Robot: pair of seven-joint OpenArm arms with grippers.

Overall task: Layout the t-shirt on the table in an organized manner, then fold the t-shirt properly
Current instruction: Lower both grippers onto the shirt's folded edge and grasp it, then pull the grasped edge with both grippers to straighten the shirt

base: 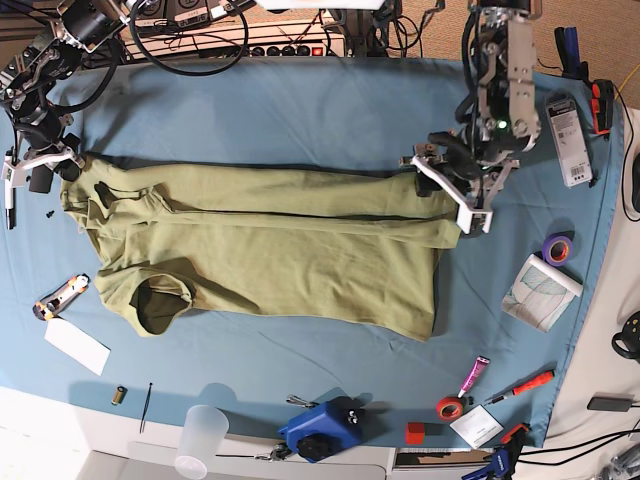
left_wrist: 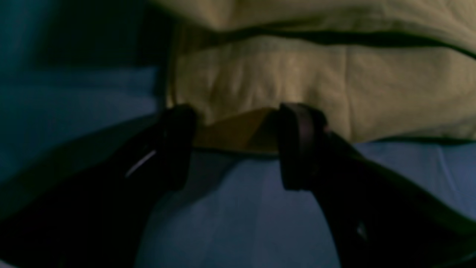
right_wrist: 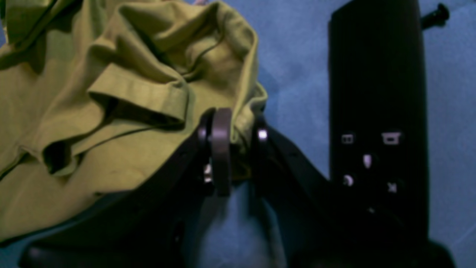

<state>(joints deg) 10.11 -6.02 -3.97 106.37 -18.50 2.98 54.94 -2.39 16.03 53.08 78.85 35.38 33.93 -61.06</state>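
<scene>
The table draped in smooth teal-blue cloth [base: 340, 350] has curved edges and faint creases, and a white ledge [base: 85, 464] runs along its near side. Toward the base view's right edge lie a pale rectangular packet [base: 541, 291], a purple ring-shaped roll of tape [base: 557, 249], a red-and-black screwdriver [base: 523, 386] and a red roll of tape [base: 450, 408]. A translucent whitish cylindrical container [base: 202, 437] stands near the bottom, with a blue-and-black tool [base: 320, 430] farther right.

In the right wrist view, a long matte black slab [right_wrist: 377, 111] bears small pale marks, too blurred to read as words.

The large olive-green, soft cloth t-shirt [base: 280, 255] lies across the middle of the table, its upper part doubled over in a long fold, its left end bunched into rounded, hollow wrinkles. Up close its fabric looks plain and matte, with a thin straight seam.

The black right gripper [right_wrist: 240, 139] is clamped on a gathered edge of the t-shirt, at the base view's left. The black left gripper [left_wrist: 236, 141] has its fingers well apart over the shirt's edge at the other end.
</scene>
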